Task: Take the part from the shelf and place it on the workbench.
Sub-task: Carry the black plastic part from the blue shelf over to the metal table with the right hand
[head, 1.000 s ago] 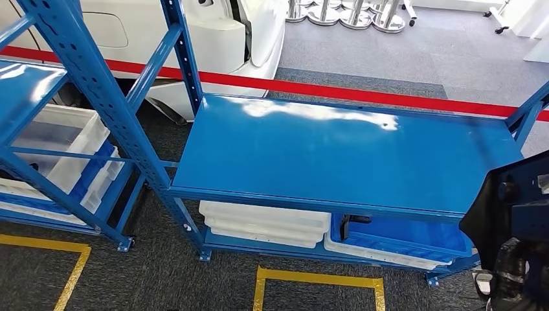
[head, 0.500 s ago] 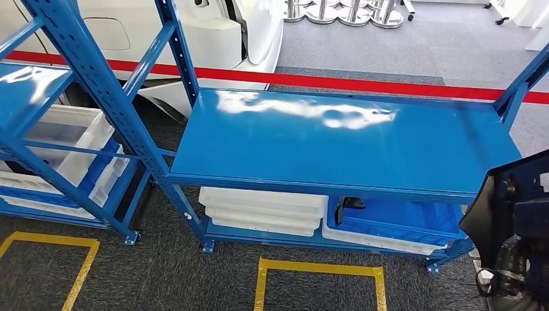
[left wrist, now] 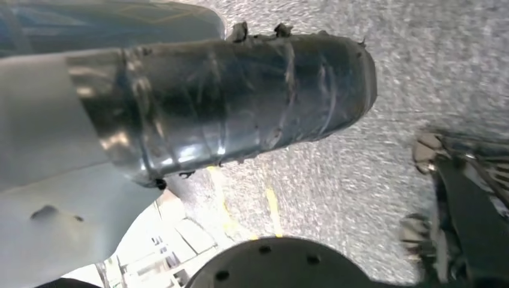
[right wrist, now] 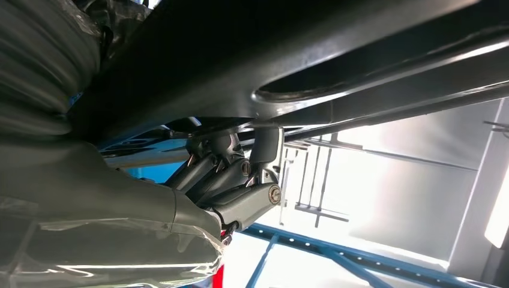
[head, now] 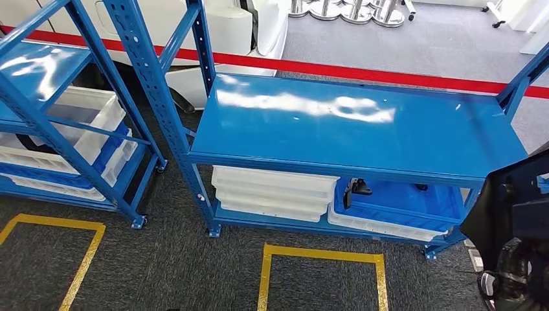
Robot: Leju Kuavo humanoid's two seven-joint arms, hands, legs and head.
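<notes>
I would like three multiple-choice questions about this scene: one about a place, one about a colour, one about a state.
1. Where on the blue shelf do the white bins stand?
A) on the top surface
B) on the lower level
C) on the side posts

2. What colour is the barrier belt behind the shelf?
A) green
B) red
C) white

3. What is the right robot hand doing?
A) holding a dark part
B) resting on a white bin
C) hanging open

Answers:
1 B, the bins sit under the top surface.
2 B, the belt is plainly red.
3 A, its fingers grip the part's underside.
</notes>
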